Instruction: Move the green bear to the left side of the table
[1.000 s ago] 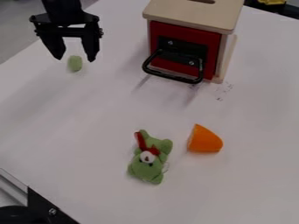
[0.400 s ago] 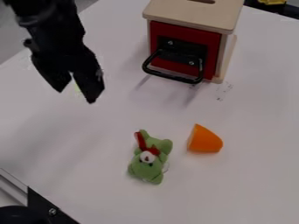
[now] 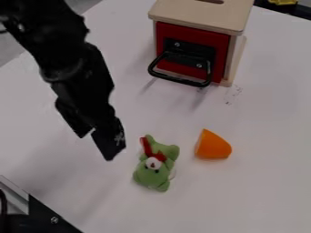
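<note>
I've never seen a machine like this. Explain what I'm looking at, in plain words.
The black machine is a robot arm, coming in from the upper left. At its end is a two-fingered gripper, its hand, tips apart, holding nothing. A fixed camera looks down at a slant on the white table. The green bear, a soft toy with a red ribbon, lies near the gripper, and it is what the robot should move. Beside it sits an orange piece. Farther back stands a wooden box with a red front and a black handle.

black arm (image 3: 48,34), black tool (image 3: 95,148), 2 chunky fingers (image 3: 108,142), pale marking (image 3: 119,137)
</note>
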Robot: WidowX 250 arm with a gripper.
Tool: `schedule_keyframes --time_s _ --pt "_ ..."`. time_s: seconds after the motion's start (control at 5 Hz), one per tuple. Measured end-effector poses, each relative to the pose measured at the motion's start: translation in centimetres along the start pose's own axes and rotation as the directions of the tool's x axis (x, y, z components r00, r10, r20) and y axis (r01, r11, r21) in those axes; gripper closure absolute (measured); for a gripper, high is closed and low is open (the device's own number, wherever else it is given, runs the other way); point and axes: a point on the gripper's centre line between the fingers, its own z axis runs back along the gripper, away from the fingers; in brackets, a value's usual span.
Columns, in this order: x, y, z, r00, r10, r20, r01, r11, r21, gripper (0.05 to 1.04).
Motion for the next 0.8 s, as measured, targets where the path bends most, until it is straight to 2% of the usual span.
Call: schedule_keyframes --time_s 0.2,0.4,0.8 --pt "0.2 -1.5 -1.8 0.998 -0.052 -0.019 0.052 0.999 0.008 0.084" --pt "0.5 -2.5 -3.6 0.997 -0.073 -0.010 0.073 0.997 0.011 0.084" --pt "1.1 -3.7 -6.6 0.996 -0.074 -0.047 0.074 0.997 0.008 0.083"
